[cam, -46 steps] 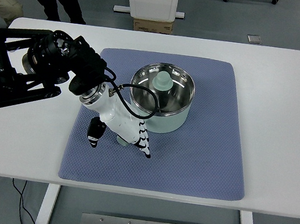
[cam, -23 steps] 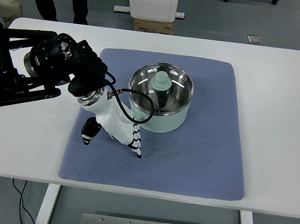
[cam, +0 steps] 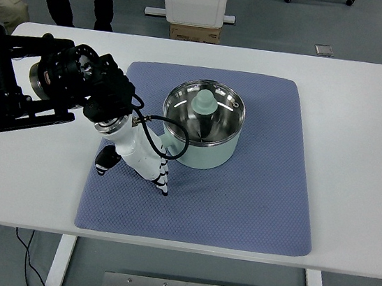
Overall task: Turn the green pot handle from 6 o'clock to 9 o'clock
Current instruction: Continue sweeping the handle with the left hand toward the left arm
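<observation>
Green pot (cam: 207, 152) | handle hidden; left hand (cam: 147, 165) against lower-left wall

Lab: white bench (cam: 361, 137), grey floor (cam: 276, 27)

I note: pot (cam: 207, 156) matt pale-green outside, shiny polished metal inside. Mat (cam: 255, 194) dimpled blue-grey cloth. Table (cam: 361, 137) smooth matt white. Left hand (cam: 147, 165) glossy white plastic.

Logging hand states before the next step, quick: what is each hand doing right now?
Left hand: at the green pot's lower-left side, over the blue mat; grip cannot be told, handle hidden.
Right hand: not in view.
</observation>
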You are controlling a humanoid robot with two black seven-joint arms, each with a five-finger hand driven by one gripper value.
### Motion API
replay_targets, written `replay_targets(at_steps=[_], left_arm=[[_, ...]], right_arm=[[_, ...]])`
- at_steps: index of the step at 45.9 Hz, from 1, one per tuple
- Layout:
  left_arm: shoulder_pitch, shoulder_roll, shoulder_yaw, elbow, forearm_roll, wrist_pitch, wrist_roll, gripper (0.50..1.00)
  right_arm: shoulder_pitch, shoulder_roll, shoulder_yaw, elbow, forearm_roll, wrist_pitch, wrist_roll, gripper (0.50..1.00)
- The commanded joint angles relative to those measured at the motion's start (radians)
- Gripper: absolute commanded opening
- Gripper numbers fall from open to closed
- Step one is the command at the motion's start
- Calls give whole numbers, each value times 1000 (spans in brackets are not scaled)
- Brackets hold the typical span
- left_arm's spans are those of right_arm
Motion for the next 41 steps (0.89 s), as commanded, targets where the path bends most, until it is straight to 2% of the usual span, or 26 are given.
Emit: replay_targets(at_steps=[1,41], left_arm=[[-5,0,1,0,9,0,0,1000],[-33,20,16,6,23,0,0,1000]], right_arm=[[0,0,0,0,0,0,0,1000],[0,0,0,0,0,0,0,1000]])
